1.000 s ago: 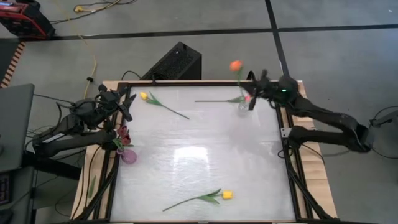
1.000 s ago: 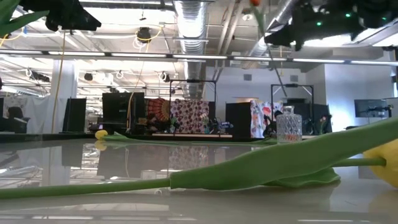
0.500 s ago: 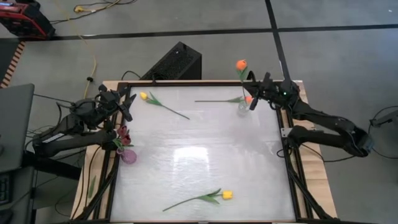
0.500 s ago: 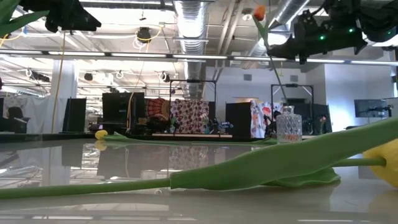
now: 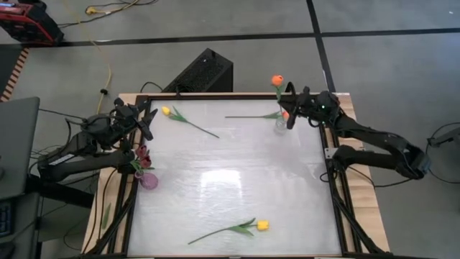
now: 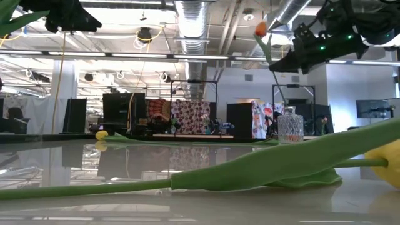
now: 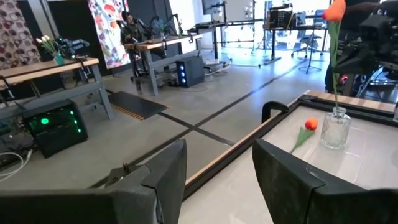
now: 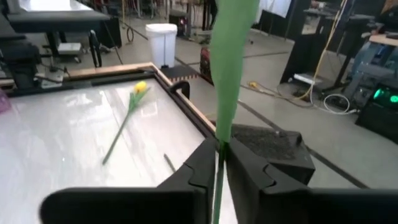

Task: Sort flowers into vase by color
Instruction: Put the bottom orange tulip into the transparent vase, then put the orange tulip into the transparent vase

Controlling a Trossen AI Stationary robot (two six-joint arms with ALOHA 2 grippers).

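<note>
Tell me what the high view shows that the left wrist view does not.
Only the high view shows the purple vase with dark red tulips and two yellow tulips lying on the table. Both views show the left claw open, facing the room. Both show the clear vase with the right claw's orange tulip stem inside.

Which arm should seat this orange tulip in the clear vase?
Right. Its gripper is shut on the orange tulip's stem directly above the clear vase. The left gripper sits open across the table by the purple vase.
</note>
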